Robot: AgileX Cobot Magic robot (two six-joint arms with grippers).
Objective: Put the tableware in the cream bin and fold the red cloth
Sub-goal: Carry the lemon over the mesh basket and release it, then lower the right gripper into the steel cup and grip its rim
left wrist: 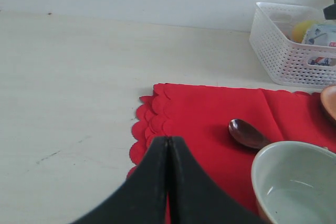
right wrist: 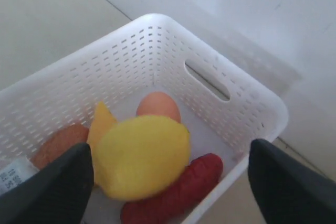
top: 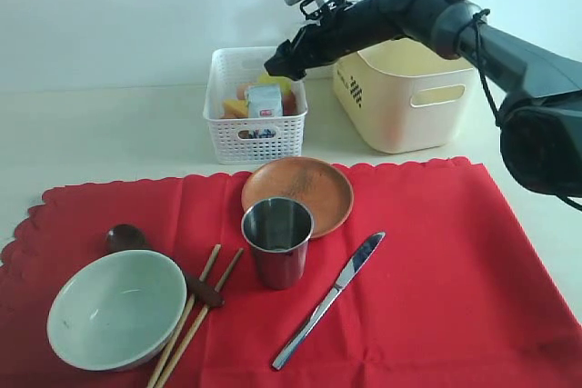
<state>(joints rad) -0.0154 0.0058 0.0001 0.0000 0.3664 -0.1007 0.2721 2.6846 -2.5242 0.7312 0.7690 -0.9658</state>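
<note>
The red cloth (top: 436, 261) lies spread flat with the tableware on it: a pale bowl (top: 116, 308), a dark spoon (top: 127, 239), chopsticks (top: 195, 315), a steel cup (top: 277, 241), a brown plate (top: 314, 190) and a silver knife (top: 329, 299). The cream bin (top: 409, 97) stands at the back right. My right gripper (top: 282, 63) hovers open over the white lattice basket (top: 255, 129), with a lemon (right wrist: 142, 156) below its wide-apart fingers (right wrist: 273, 182). My left gripper (left wrist: 168, 139) is shut and empty above the cloth's (left wrist: 199, 114) scalloped left edge, near the spoon (left wrist: 247, 133) and bowl (left wrist: 294, 182).
The basket (right wrist: 157, 40) holds an egg (right wrist: 158, 106), a red sausage-like piece (right wrist: 178, 187), an orange item and a milk carton (top: 265, 102). The right arm stretches across in front of the cream bin. Bare pale tabletop (left wrist: 68, 87) lies left of the cloth.
</note>
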